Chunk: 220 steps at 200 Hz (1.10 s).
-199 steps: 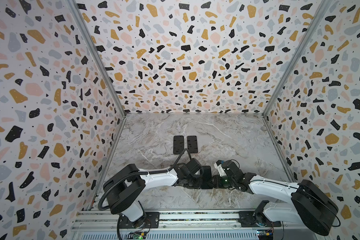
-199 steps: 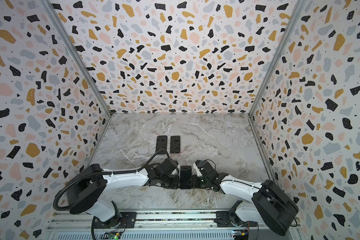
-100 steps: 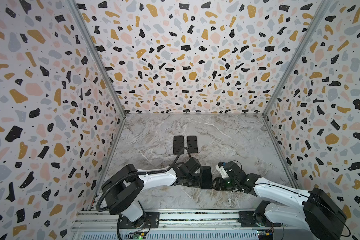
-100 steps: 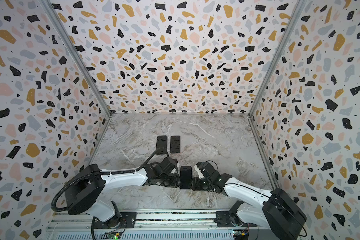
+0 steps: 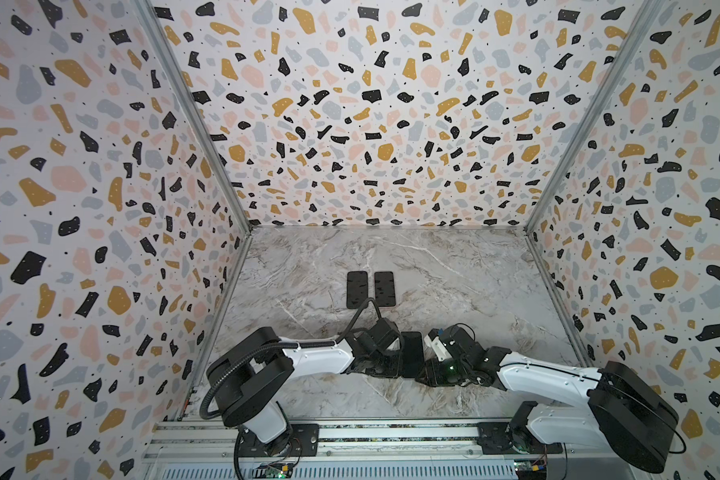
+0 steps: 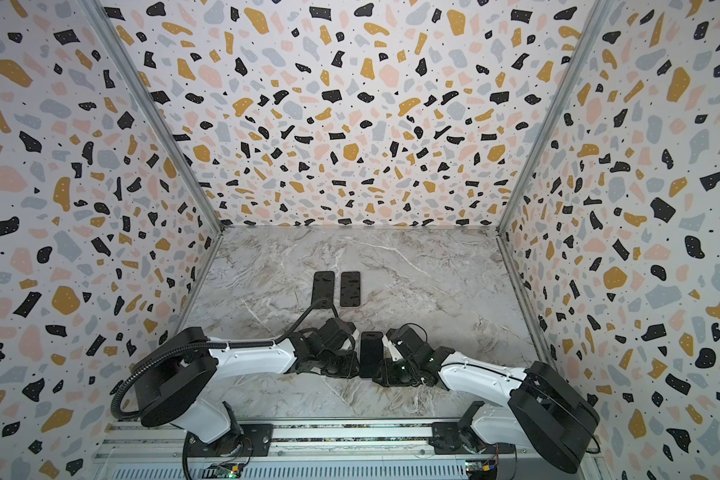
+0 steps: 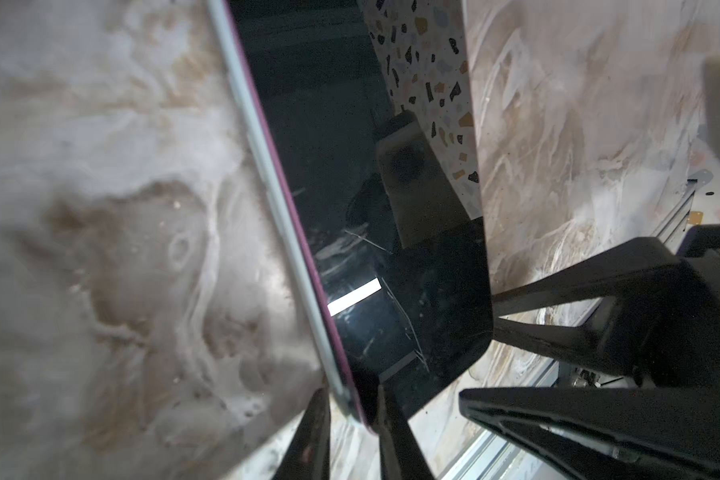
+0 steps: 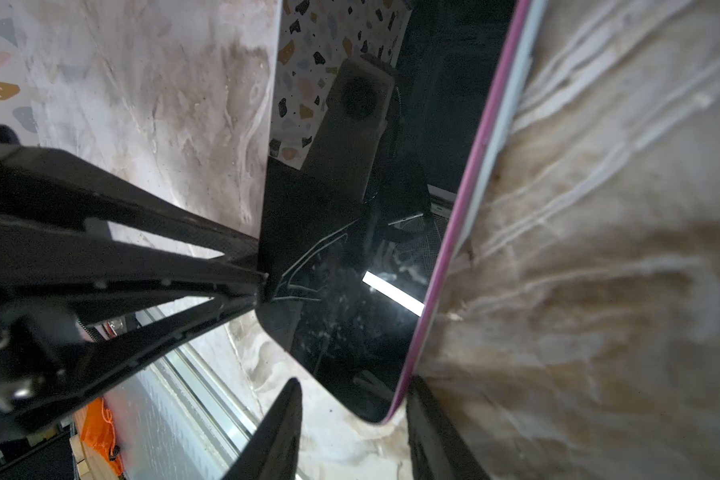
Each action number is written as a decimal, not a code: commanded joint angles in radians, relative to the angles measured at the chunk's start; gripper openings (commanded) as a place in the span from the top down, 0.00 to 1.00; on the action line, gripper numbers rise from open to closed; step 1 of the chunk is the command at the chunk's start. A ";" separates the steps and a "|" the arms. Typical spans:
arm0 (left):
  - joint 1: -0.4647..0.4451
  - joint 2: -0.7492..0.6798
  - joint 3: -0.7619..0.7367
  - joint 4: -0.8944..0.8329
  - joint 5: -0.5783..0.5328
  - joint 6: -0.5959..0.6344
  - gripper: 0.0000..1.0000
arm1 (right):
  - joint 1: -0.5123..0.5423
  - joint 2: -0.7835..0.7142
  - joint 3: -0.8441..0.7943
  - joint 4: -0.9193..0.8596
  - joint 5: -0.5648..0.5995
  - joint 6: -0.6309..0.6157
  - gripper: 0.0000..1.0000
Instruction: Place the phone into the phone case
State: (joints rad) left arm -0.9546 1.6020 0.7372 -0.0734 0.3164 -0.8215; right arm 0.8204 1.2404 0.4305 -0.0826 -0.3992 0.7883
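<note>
Two white-and-black robot arms (image 5: 316, 359) (image 5: 545, 376) reach in from a slotted aluminium rail (image 5: 391, 434) and meet low over the grey marbled tabletop (image 5: 454, 274). Between their tips sits the black glass-fronted phone with a pink rim (image 5: 412, 352), its length pointing away from the rail.

The left claw (image 7: 352, 399) is clamped on the phone's long edge close to its nearest corner, with one finger over the glass and one outside the rim. The right claw (image 8: 352, 380) stands at the opposite long edge, its jaws apart astride the near corner. One finger (image 8: 429, 424) rests against the pink rim; whether the other presses the phone I cannot tell.

A pale strip runs along the outside of the pink rim in both wrist views. Whether that is the phone case I cannot tell.

Well beyond both claws, more to the left claw's side, two dark glossy rectangular slabs (image 5: 357, 289) (image 5: 384, 289) lie flat, side by side and just apart. Behind them rises the speckled terrazzo-patterned back wall (image 5: 371, 124).
</note>
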 commanded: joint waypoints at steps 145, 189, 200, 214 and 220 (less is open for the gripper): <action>0.036 0.139 -0.098 -0.044 -0.104 0.059 0.95 | 0.061 0.119 0.092 0.048 0.017 -0.026 0.61; 0.040 0.163 -0.097 -0.049 -0.127 0.071 0.96 | 0.085 0.155 0.118 0.042 0.045 -0.027 0.64; 0.039 0.170 -0.092 -0.048 -0.127 0.074 0.96 | 0.089 0.165 0.124 0.035 0.053 -0.029 0.64; 0.040 0.177 -0.089 -0.051 -0.135 0.077 0.96 | 0.092 0.175 0.127 0.032 0.061 -0.029 0.64; 0.039 0.179 -0.089 -0.053 -0.138 0.079 0.96 | 0.094 0.176 0.127 0.031 0.065 -0.029 0.64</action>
State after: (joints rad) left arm -0.9134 1.6299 0.7086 -0.0032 0.3595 -0.7803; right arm 0.8642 1.3422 0.5430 -0.2123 -0.3344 0.7883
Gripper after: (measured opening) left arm 0.047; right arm 0.363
